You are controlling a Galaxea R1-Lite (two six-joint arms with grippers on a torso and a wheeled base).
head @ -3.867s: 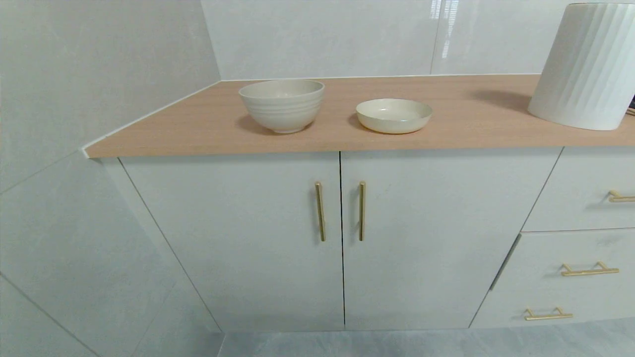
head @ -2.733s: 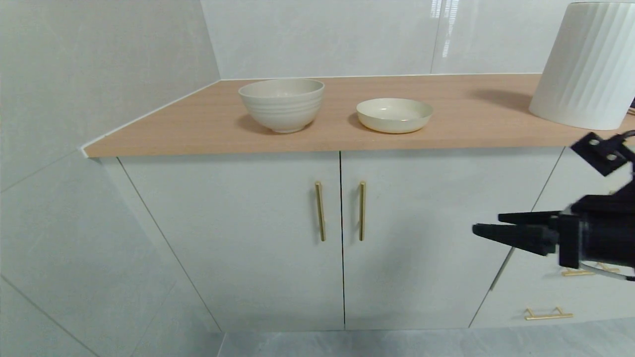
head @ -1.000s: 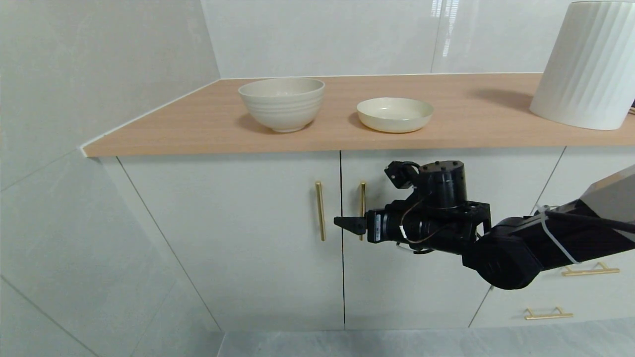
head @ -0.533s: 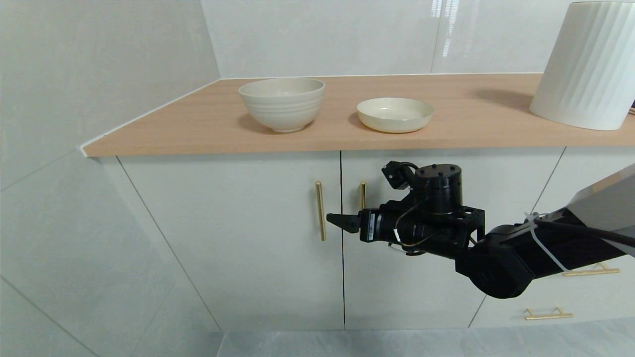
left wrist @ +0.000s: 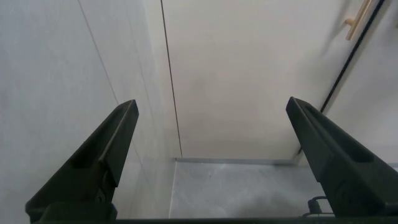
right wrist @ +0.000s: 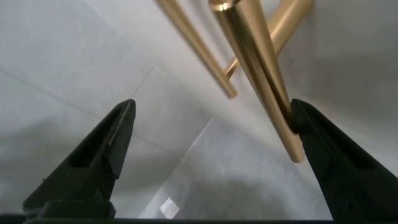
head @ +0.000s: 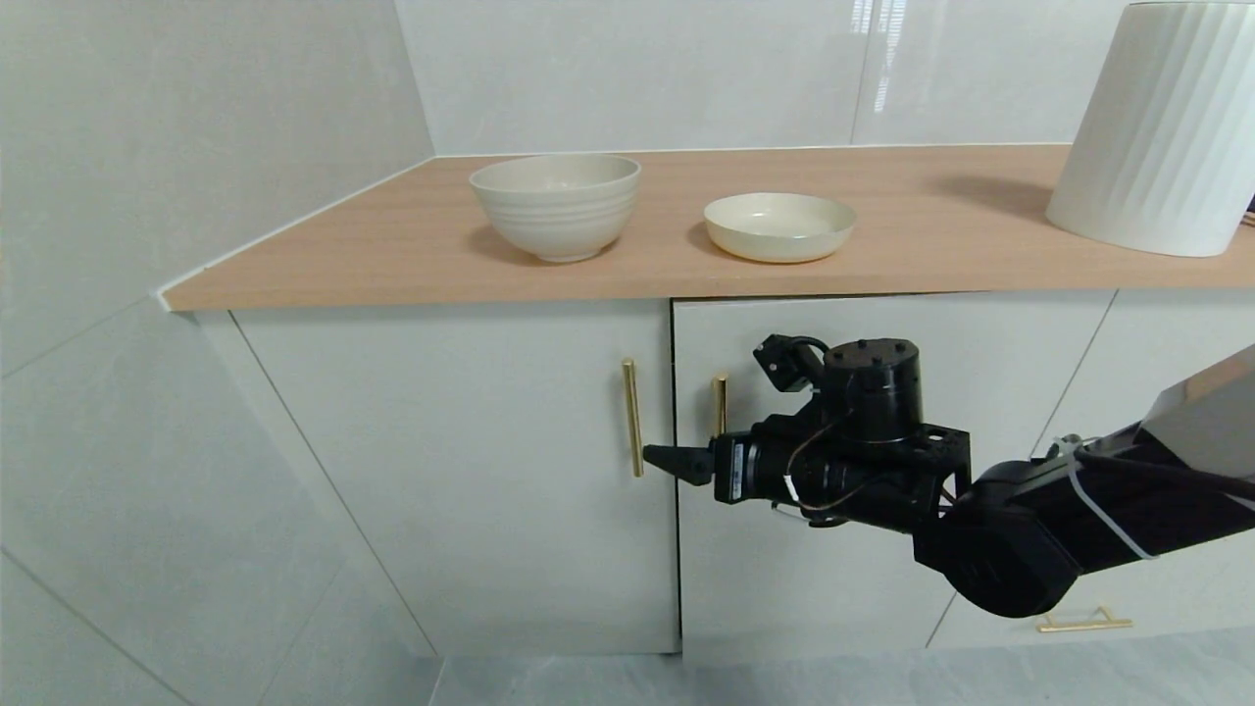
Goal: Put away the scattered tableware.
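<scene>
Black and matte, the right gripper [head: 673,462] is nearest, held level in front of the lower cabinets. Its jaws are spread wide around the slim brass-coloured bar handle [head: 719,402] of the right door [head: 784,588]. In the right wrist view the bar rests against one finger, with a clear gap to the other. The left gripper [left wrist: 210,107] hangs low over the grey floor [head: 784,681] at the foot of the cabinets, its jaws also wide and holding nothing.

I judge the step in hand to be opening the cupboard so the tableware can go inside. The right door already looks slightly ajar, with a dark gap under the counter edge and along the seam with the left door [head: 461,471]. That door sits flush, its matching handle [head: 632,417] just left of the seam. The next move likely calls for a steady pull towards the robot along the door's swing. The round, polished bar could slip off an unclamped finger.

The door fronts are flat, pale and smooth. Above them runs a wood-grain countertop [head: 392,255] with a square front edge. On it stand the task's pieces, near each other but apart. A deep cream bowl [head: 556,206] with faint ridges round its wall is on the left, and a shallow glossy dish [head: 779,226] is on the right. Both are rounded and rigid, and look slick to grip. Far right stands a tall white ribbed cylinder [head: 1157,127]. Glossy pale tiles [head: 637,69] close the back.
</scene>
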